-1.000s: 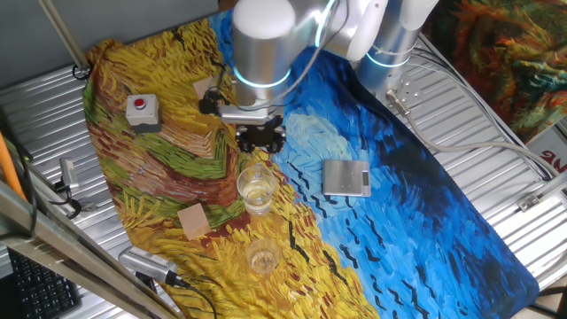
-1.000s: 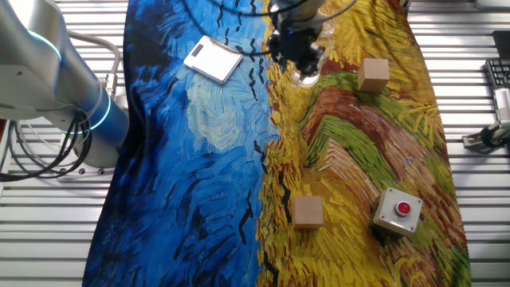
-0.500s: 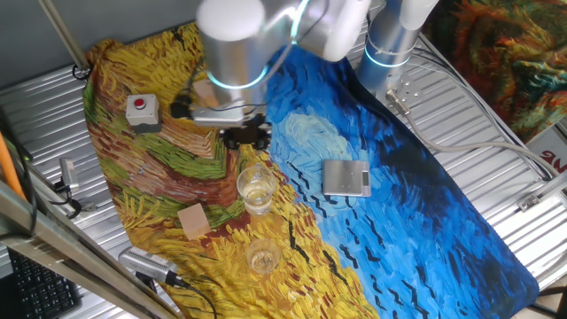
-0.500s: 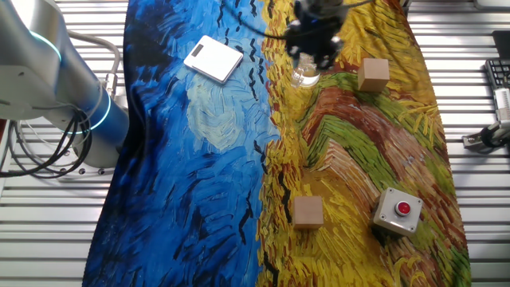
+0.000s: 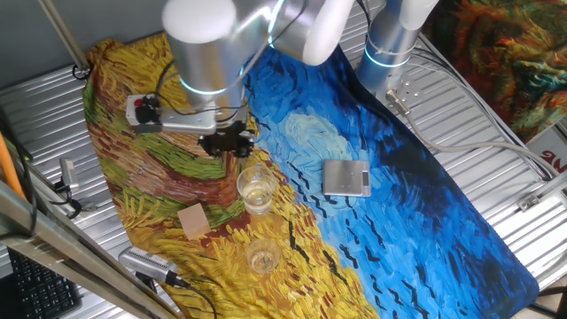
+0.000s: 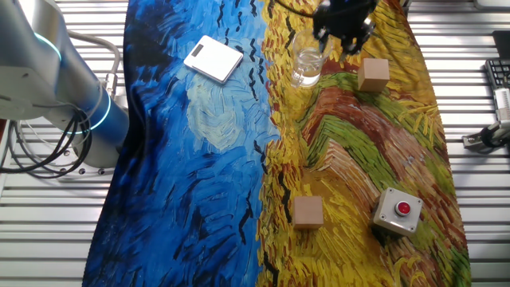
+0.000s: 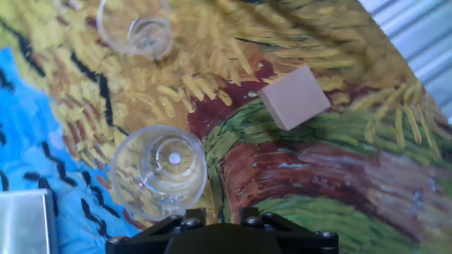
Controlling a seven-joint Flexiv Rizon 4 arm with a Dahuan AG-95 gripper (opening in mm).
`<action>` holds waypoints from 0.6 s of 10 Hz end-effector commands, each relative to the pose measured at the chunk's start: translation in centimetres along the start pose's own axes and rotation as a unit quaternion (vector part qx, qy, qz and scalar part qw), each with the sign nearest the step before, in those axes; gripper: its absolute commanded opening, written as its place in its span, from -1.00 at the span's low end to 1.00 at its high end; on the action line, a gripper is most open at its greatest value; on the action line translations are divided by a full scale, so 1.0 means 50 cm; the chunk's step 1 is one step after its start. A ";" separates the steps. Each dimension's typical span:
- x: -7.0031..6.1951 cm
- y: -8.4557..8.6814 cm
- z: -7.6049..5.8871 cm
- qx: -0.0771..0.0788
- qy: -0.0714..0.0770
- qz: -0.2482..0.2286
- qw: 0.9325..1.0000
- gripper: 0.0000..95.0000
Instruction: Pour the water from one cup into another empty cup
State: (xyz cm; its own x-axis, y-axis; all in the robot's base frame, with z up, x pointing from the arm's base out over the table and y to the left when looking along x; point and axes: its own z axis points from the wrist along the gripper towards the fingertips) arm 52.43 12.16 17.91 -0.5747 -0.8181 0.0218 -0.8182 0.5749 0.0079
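In one fixed view, the tall clear tumbler (image 5: 257,190) is seen upright on the yellow part of the painted cloth (image 5: 425,204), with a faint glint near its base that may be the water; the short clear cup (image 5: 264,257) stands nearer the camera, well apart from it and apparently empty. The gripper (image 5: 227,142) hangs above the cloth just beyond the tumbler, holding nothing, and whether its fingers are spread or pressed together cannot be told from here. A wooden block (image 5: 193,220) lies beside the tumbler, a red push-button box (image 5: 142,110) sits partly behind the arm, and a small metal scale (image 5: 346,178) rests on the blue part. In the other fixed view, the gripper (image 6: 344,24) is seen beside and above the tumbler (image 6: 306,67), not touching it, with the wooden block (image 6: 373,74) just past it and a second wooden block (image 6: 307,212) near the button box (image 6: 397,210); the short cup is outside this frame. In the hand view, the tumbler (image 7: 159,172) is looked into from above at lower left, the short cup (image 7: 135,27) at the top, and the block (image 7: 294,96) to the right; the gripper's two fingertips show at the bottom edge, with a gap between them. The step in hand is judged to be the approach, with no grasp yet made. The next move calls for the fingers to be lowered around the tumbler's wall and closed gently enough that it is neither tipped nor spilled.
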 end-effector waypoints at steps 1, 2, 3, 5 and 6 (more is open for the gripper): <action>0.003 0.005 -0.018 -0.010 0.000 0.095 0.995 -0.60; 0.001 0.006 -0.026 -0.009 0.011 0.099 0.995 -0.60; 0.000 0.006 -0.031 -0.011 0.015 0.102 0.995 -0.60; -0.003 0.008 -0.048 -0.017 0.011 0.131 0.991 -0.60; -0.003 0.011 -0.055 -0.018 0.007 0.149 0.989 -0.60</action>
State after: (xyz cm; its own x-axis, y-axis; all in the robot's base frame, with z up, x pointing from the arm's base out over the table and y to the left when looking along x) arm 52.42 12.69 20.46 -0.7727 -0.6328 0.0496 -0.6318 0.7743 0.0348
